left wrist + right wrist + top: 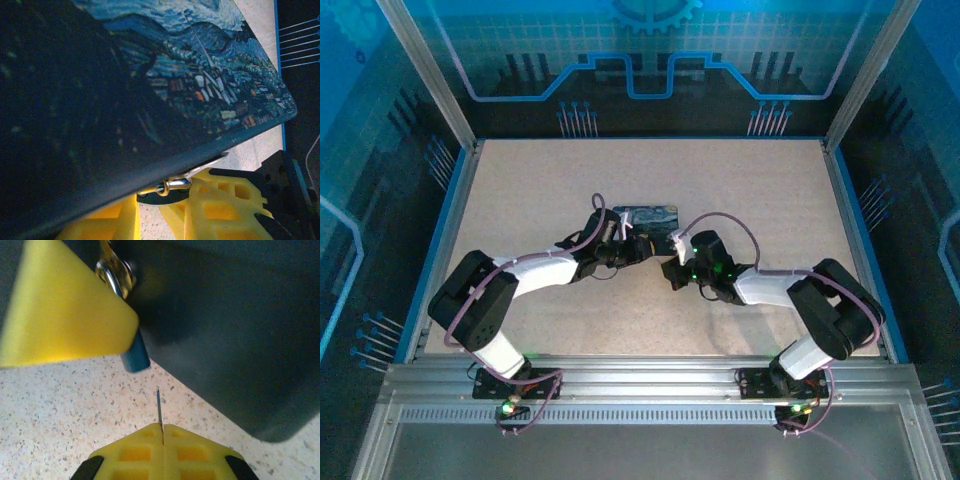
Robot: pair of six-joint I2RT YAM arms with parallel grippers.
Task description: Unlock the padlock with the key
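Note:
The tiny teal-blue padlock (182, 184) sits pinched between the yellow fingers of my left gripper (155, 200), pressed against the lower edge of the dark-blue starry tin (150, 75). In the right wrist view the padlock's silvery shackle peeks out beside a left finger (60, 305), and its teal-blue body (135, 356) sticks out below that finger. My right gripper (162, 432) is shut on the key (159, 407), whose thin blade points edge-on toward the padlock, a short gap away. From above, the left gripper (620, 247) and right gripper (672, 272) meet at the tin (650, 216).
The tin (225, 315) lies flat mid-table and crowds both grippers. The speckled beige tabletop (520, 190) is bounded by a blue rim and a metal frame (650, 375) at the near edge. Open tabletop lies to the left, right and far side.

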